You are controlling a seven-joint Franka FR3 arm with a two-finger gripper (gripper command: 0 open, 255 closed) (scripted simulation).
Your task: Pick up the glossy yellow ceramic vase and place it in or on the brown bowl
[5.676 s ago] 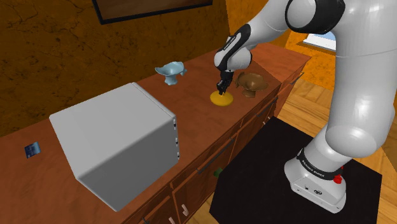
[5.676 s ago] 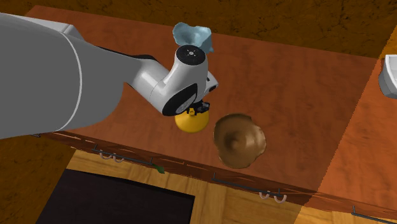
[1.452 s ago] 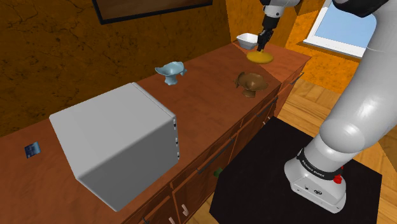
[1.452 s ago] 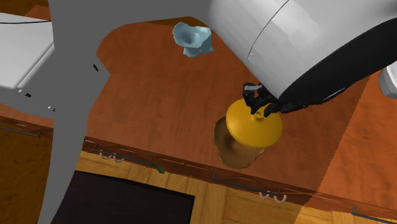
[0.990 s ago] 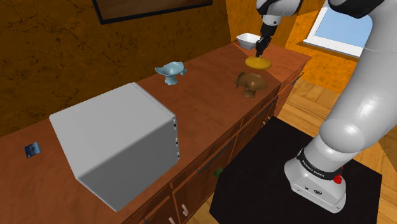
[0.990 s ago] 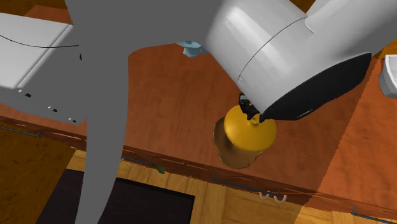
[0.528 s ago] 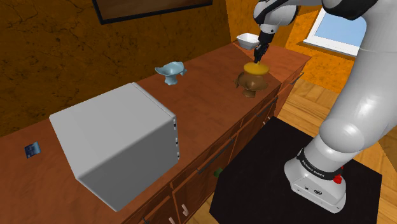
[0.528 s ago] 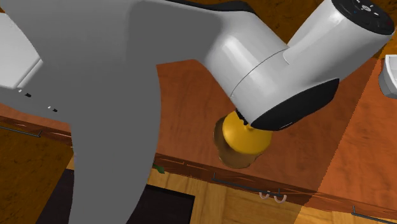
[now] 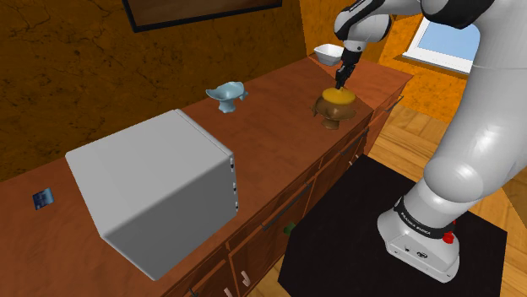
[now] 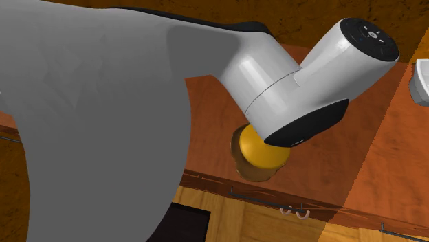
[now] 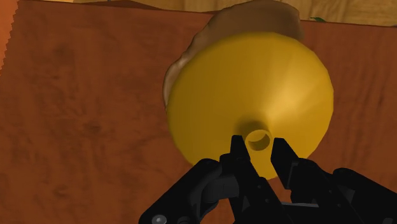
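The yellow vase [image 9: 340,95] has a wide round body and a narrow neck. My gripper [image 9: 340,81] is shut on that neck and holds the vase upright from above. In the wrist view the two fingers [image 11: 238,154] clasp the neck of the vase [image 11: 248,89], gripper [image 11: 257,150]. The brown bowl [image 9: 334,112] stands on the counter directly under the vase, whose base is level with the bowl's rim. I cannot tell whether they touch. The bowl's rim [image 11: 254,11] shows past the vase. From the second exterior view the arm hides the gripper; vase [image 10: 260,152] covers most of the bowl [image 10: 240,163].
On the wooden counter [image 9: 270,126] stand a pale blue dish [image 9: 226,94], a white bowl [image 9: 328,54] at the far end and a large grey box [image 9: 152,190]. A small blue card [image 9: 42,199] lies to the left of the box. The counter's front edge runs just beside the brown bowl.
The gripper has carried the vase from the counter to above the bowl, then lowered it over the last second until it sits at the bowl's rim.
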